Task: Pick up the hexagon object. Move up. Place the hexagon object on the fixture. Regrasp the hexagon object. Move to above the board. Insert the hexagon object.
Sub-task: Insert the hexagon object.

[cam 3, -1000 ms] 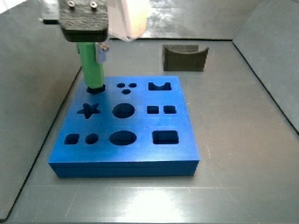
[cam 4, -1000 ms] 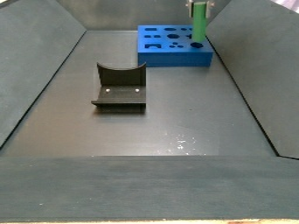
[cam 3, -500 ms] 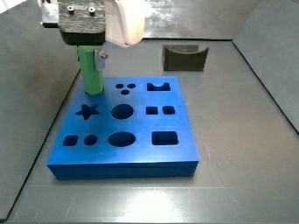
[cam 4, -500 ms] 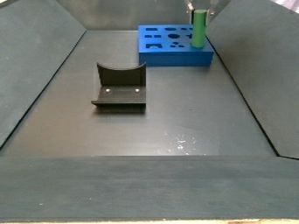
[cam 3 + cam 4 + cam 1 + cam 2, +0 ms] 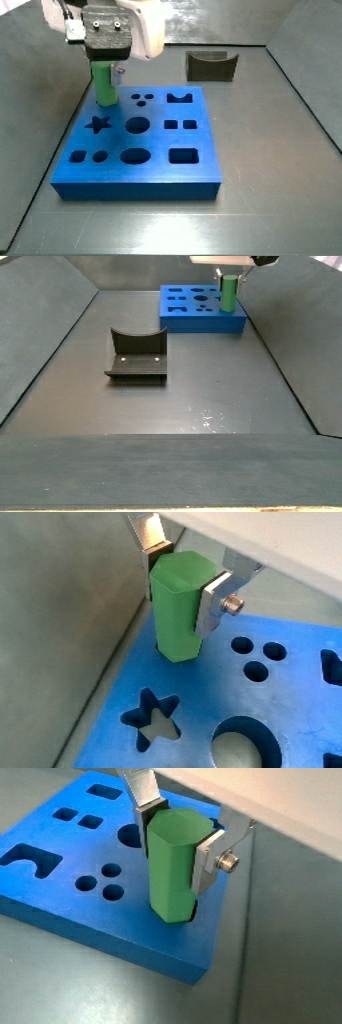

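Observation:
The hexagon object (image 5: pixel 178 607) is a bright green peg standing upright between my gripper's fingers (image 5: pixel 214 597). My gripper (image 5: pixel 104 64) is shut on its upper part, above the far left corner of the blue board (image 5: pixel 134 150). In both wrist views the peg's lower end meets the board (image 5: pixel 80 878) at a dark hole near that corner; how deep it sits is hidden. The gripper (image 5: pixel 177 843) shows a silver plate on each side of the peg (image 5: pixel 174 873). The dark fixture (image 5: pixel 211 66) stands empty behind the board, and a side view shows the fixture (image 5: pixel 136 356) well apart from the peg (image 5: pixel 229 294).
A star hole (image 5: pixel 151 717), round holes (image 5: pixel 257 657) and other cut-outs lie beside the peg. Grey walls (image 5: pixel 34 130) enclose the floor, and the board's left edge runs close to one wall. The board (image 5: pixel 201 308) sits in front of the fixture in the bin.
My gripper has come straight down with the green peg, so less of the peg shows above the board's corner hole. The fixture has not moved.

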